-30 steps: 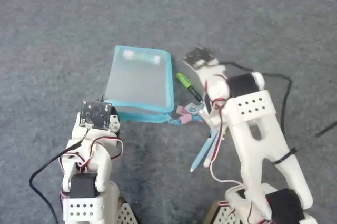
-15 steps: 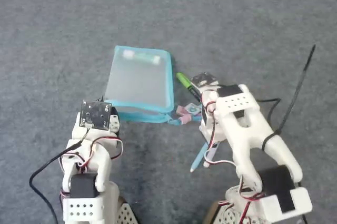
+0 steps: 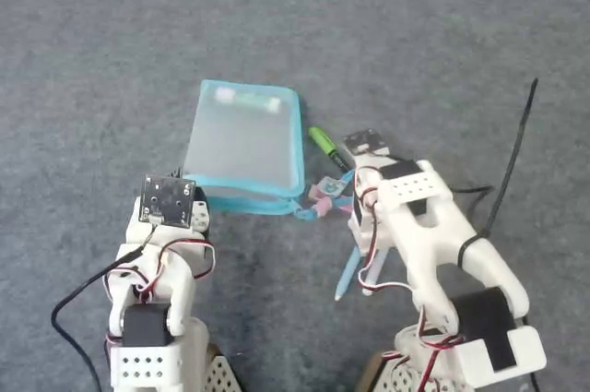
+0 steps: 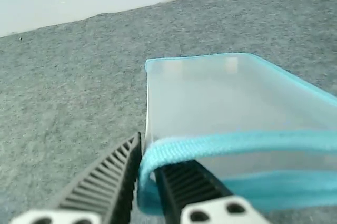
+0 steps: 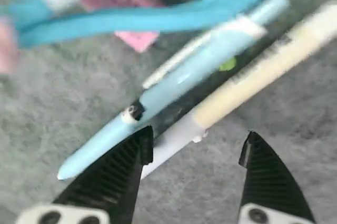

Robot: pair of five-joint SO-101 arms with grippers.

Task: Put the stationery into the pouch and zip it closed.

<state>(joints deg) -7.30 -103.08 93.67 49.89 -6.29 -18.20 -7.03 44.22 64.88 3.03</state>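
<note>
We hold the pouch rim with one claw and hang the other wide over two pens.

Our left gripper (image 4: 148, 156) is clamped on the teal edge of the pouch (image 3: 244, 143), which is raised off the grey table (image 3: 92, 60) at its near rim, its long side running away from our arms. Our right gripper (image 5: 197, 140) is spread wide above the light blue pen (image 5: 174, 84) and the white marker (image 5: 253, 71), which lie close together and nearly parallel just beside the pouch's near corner. The pen's long axis runs from that corner back toward our base, tip nearest us. Closing here, we may catch both barrels or roll one away. A thin pinch on the rim may also slip.
</note>
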